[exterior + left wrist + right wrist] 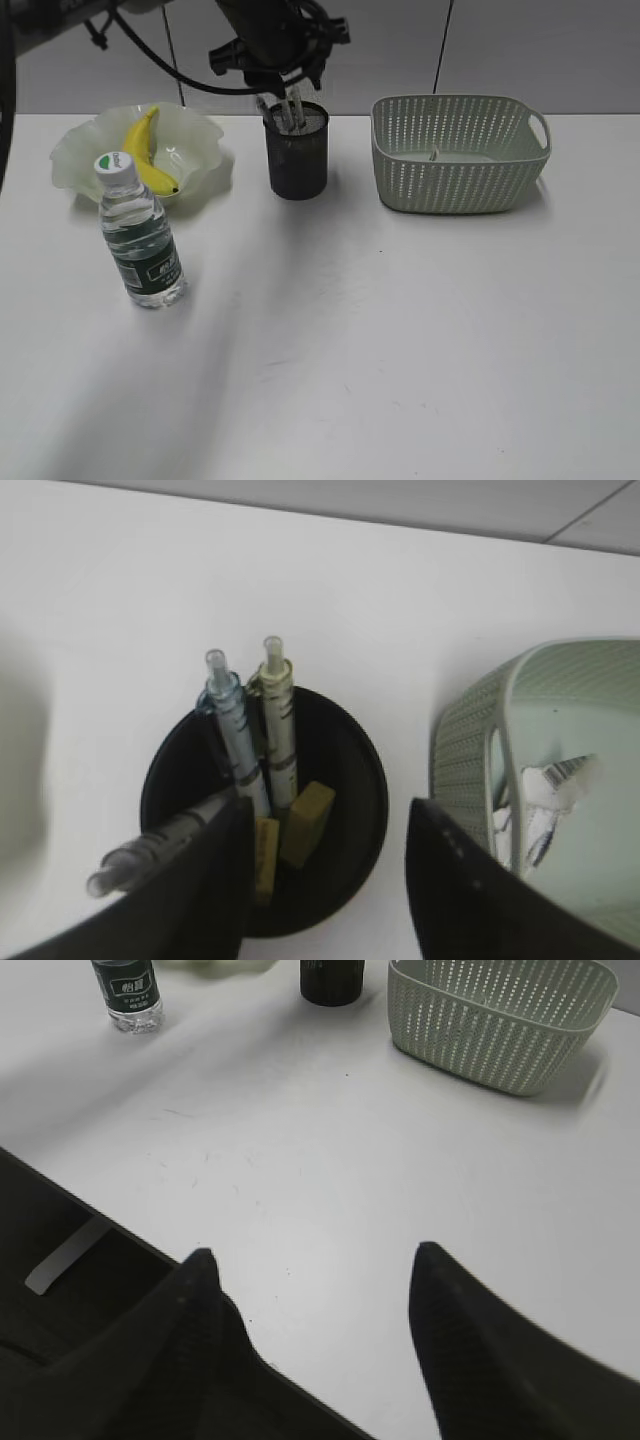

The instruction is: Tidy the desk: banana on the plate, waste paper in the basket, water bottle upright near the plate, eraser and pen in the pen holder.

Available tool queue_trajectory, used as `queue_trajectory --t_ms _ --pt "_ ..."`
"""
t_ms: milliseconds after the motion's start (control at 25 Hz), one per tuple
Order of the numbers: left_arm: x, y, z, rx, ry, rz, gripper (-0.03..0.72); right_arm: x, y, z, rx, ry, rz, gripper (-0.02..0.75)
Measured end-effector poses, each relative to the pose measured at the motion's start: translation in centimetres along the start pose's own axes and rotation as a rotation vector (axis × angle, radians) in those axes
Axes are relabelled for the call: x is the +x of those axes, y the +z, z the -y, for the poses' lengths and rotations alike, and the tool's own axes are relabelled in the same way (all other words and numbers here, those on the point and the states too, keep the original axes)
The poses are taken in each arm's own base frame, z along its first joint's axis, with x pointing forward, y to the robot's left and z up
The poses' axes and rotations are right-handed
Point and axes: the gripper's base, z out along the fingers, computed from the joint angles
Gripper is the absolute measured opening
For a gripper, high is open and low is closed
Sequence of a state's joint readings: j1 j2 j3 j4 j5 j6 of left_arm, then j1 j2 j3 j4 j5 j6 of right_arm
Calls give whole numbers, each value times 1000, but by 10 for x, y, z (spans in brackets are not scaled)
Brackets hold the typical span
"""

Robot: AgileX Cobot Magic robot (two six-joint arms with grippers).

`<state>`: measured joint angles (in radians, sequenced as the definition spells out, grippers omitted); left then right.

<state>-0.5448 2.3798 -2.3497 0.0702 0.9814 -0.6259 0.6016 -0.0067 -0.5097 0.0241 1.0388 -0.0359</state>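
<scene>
The banana (143,150) lies in the pale-green plate (205,135) at the back left of the desk (400,330). The water bottle (140,235) stands upright in front of the plate. The black mesh pen holder (297,150) holds three pens (278,720) and a yellowish eraser (305,820), with a second yellowish block beside it. One pen (150,850) leans over the rim by my left finger. My left gripper (325,815) hovers open above the holder. The waste paper (545,790) lies in the basket (455,150). My right gripper (315,1255) is open and empty.
In the right wrist view the bottle (127,990), the pen holder (330,980) and the basket (495,1020) stand far off; the desk's front edge (110,1222) runs under the right gripper. The wall stands just behind the desk.
</scene>
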Motion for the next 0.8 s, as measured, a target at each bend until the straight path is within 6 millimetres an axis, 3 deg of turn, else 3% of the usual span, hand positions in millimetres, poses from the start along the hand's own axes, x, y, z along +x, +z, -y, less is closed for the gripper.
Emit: queue_trajectory --t_ms 80,200,440,600,800 --pt "-6 -24 2 3 7 11 369 0 0 0 0 0 0 473" --pt "-15 -74 2 -19 67 20 369 0 0 0 0 0 0 473" --pt "-29 -193 1 21 144 148 363 0 0 0 0 0 0 473" --pt "-22 -277 7 116 175 276 324 0 0 0 0 0 0 473" --pt "5 -355 4 185 232 374 315 0 0 0 0 0 0 473"
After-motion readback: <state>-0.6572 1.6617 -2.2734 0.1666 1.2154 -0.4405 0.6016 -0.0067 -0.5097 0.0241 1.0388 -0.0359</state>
